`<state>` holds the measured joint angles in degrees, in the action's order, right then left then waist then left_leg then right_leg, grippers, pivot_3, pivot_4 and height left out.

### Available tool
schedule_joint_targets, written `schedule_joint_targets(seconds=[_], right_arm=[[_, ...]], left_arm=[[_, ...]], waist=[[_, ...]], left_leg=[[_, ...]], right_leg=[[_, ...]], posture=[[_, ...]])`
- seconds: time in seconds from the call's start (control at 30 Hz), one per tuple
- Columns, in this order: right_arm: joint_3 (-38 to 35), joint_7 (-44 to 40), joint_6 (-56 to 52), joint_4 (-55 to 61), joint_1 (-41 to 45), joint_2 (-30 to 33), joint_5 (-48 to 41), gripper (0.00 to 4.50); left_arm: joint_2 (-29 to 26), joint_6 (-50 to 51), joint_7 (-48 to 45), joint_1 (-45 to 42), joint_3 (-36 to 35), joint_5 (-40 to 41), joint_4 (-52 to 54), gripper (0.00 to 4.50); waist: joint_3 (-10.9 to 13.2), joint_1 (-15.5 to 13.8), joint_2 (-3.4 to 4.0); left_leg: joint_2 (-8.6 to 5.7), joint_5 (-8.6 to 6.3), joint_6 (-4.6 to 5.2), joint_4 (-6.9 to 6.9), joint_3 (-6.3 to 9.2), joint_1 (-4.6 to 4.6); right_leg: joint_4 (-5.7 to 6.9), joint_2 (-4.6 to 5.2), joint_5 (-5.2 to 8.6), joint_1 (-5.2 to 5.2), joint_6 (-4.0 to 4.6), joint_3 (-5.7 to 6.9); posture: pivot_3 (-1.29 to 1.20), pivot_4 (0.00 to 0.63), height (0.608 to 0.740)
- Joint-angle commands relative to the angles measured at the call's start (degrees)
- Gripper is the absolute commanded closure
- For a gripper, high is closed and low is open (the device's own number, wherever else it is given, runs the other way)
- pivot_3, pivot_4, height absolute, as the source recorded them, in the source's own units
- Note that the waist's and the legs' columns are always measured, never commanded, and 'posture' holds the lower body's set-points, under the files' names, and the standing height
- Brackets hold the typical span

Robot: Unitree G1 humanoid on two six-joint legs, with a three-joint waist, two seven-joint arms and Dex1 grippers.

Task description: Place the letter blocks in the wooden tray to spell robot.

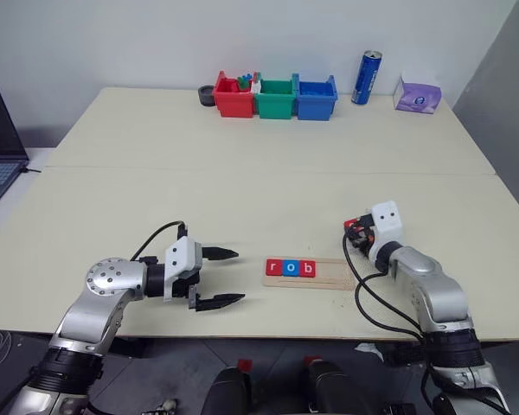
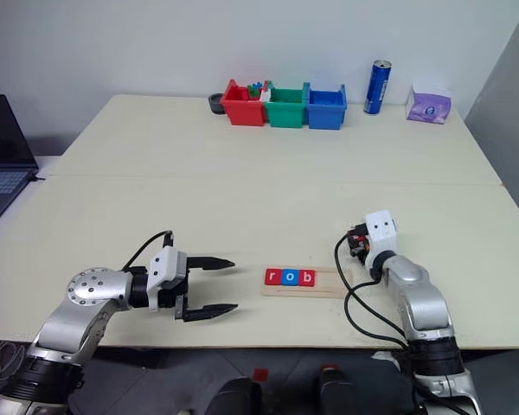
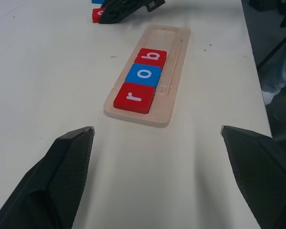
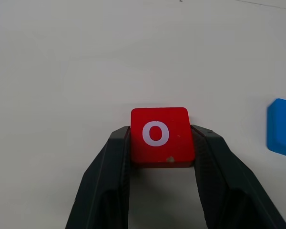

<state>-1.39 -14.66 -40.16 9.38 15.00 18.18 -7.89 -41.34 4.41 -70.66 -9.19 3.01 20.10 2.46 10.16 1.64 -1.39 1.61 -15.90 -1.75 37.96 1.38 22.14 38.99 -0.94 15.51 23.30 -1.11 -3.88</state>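
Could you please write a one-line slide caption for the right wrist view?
Right gripper closes on the red "o" block lying on the table, a blue block beside it.

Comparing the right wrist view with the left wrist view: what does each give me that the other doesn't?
Right wrist view: the right gripper closed on the red o block, its letter readable, the blue block lying apart.

Left wrist view: the wooden tray holding r, o, b in order, remaining slots free, and the left gripper wide open.

Both: the right gripper at the red o block, on the table.
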Motion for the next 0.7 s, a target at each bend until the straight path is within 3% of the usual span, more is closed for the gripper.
schedule_joint_targets(seconds=[0.03, 0.2, 0.33, 0.53, 0.7], right_arm=[[-3.59, 1.68, -3.49, 10.97, -4.05, 1.05, -0.44, 3.05], [-4.61, 7.68, -8.03, 26.48, -17.04, -2.9, 1.37, 3.05], [-3.29, 11.02, -9.03, 30.84, -24.47, -5.84, 3.03, 3.05], [-3.82, 13.01, -8.65, 29.34, -26.05, -10.27, 2.11, 3.05], [-6.61, 13.87, -10.65, 28.46, -25.42, -14.87, -0.24, 1.35]], left_arm=[[-0.42, -0.44, -0.43, -0.08, -0.97, 0.86, 1.66, 0.0], [-0.06, -0.8, -1.28, -0.93, -0.53, 0.91, 0.52, 0.0], [0.18, -1.27, -2.1, -1.5, -0.28, 0.6, -0.49, 0.0], [0.52, -2.18, -3.07, -2.7, 0.15, 0.1, -2.21, 0.0], [0.69, -2.42, -3.15, -2.79, 0.17, -0.01, -2.36, 0.0]], waist=[[0.0, 0.02, 0.0], [-0.02, 0.18, 0.03], [-0.02, 0.24, 0.04], [-0.06, 0.32, -0.01], [-0.09, 0.31, -0.07]], left_leg=[[0.0, 0.0, 0.0, -0.01, 0.01, 0.05], [0.07, 0.0, 0.0, -0.02, 0.11, 0.21], [0.08, 0.01, -0.01, -0.01, 0.06, 0.18], [0.07, 0.01, -0.01, 0.01, 0.01, -0.11], [0.08, 0.01, -0.01, 0.0, 0.01, -0.13]], right_leg=[[-0.01, 0.0, 0.0, 0.04, 0.0, 0.0], [0.01, 0.0, 0.13, 0.16, -0.21, -0.03], [0.02, 0.0, 0.16, 0.19, -0.22, -0.05], [0.03, -0.01, 0.16, 0.03, -0.23, -0.09], [0.03, -0.01, 0.16, 0.01, -0.23, -0.09]], posture=[[0.0, 0.15, 0.74], [0.0, 0.15, 0.74], [0.0, 0.15, 0.74], [0.0, 0.15, 0.74], [0.0, 0.15, 0.74]])
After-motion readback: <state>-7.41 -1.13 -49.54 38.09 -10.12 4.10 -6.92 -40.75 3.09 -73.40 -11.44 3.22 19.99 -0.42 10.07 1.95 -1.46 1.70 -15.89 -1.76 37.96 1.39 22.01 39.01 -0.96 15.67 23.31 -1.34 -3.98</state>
